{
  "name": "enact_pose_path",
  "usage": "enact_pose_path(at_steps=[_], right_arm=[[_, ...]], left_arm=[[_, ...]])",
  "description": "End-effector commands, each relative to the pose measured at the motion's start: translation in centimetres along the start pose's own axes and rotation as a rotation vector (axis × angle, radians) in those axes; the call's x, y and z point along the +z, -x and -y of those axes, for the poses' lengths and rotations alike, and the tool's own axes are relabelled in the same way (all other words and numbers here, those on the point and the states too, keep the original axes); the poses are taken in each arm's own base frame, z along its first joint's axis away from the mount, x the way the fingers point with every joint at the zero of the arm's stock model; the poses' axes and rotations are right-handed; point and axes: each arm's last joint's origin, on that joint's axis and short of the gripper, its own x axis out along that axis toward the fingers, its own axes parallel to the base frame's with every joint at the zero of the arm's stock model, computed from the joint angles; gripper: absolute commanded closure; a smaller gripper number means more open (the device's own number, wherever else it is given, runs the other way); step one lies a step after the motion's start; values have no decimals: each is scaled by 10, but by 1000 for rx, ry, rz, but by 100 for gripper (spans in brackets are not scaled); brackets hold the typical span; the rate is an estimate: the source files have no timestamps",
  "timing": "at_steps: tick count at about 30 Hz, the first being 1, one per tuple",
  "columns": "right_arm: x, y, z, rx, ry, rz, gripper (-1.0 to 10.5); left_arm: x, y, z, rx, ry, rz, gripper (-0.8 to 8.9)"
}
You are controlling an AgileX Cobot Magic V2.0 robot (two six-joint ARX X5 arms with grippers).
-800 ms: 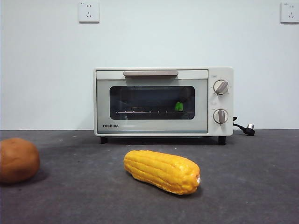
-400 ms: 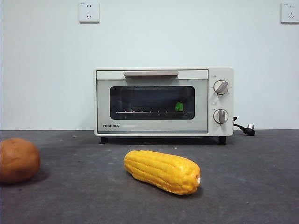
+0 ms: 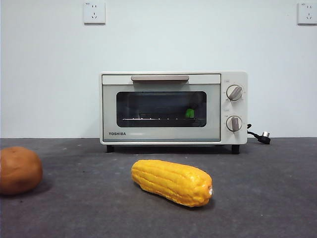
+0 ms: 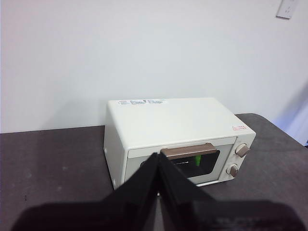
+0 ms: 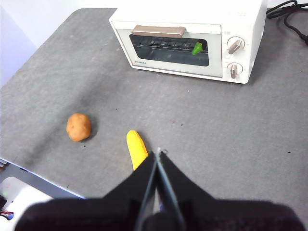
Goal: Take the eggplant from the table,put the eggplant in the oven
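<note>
1. The left claw is raised above the counter and looks down on the oven from the front and above; its two black jaws are pressed together in a narrow wedge with nothing between them
2. The right claw is held high over the near part of the counter, angled toward the oven; its jaws are also pressed together and hold nothing, their tip pointing just beside the corn
3. Neither arm shows in the front view
4. The eggplant is inside the oven, behind the glass of the closed door; only its bright green stem cap can be made out, toward the side of the window nearer the two knobs, at the level of the wire rack. The same green cap shows through the window in the left wrist view and in the right wrist view; the dark body cannot be told from the dark interior
5. The oven door is shut, its bar handle level along the top
6. On the counter in front of the oven lies the corn, well apart from the oven; the potato sits at the front view's left edge, apart from the corn. In the right wrist view the potato lies near the corn
7. A black power cord with its plug lies on the counter beside the oven
8. Compared with the front views from half a second and a second ago, nothing has shifted: oven, green cap, corn and potato sit in the same places, and no arm has entered that view
</note>
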Motion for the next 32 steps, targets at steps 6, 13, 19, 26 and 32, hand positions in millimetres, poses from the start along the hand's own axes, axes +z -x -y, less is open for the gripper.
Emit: enact_pose_path(at_steps=[6,13,19,26,32], right_arm=[[-2,0,0,-4,-6,-21,946],[-2,0,0,-4,-6,-21,946],[-2,0,0,-4,-6,-21,946],[-2,0,0,-4,-6,-21,946],[-2,0,0,-4,-6,-21,946]], left_arm=[[1,2,1,-8,-2,8,818],[-1,2,3,-82,1,-23,818],[-2,2,3,-106,1,-37,818],[0,3,3,-96,-75,-18,818],[4,21,-2,90,-346,46,818]])
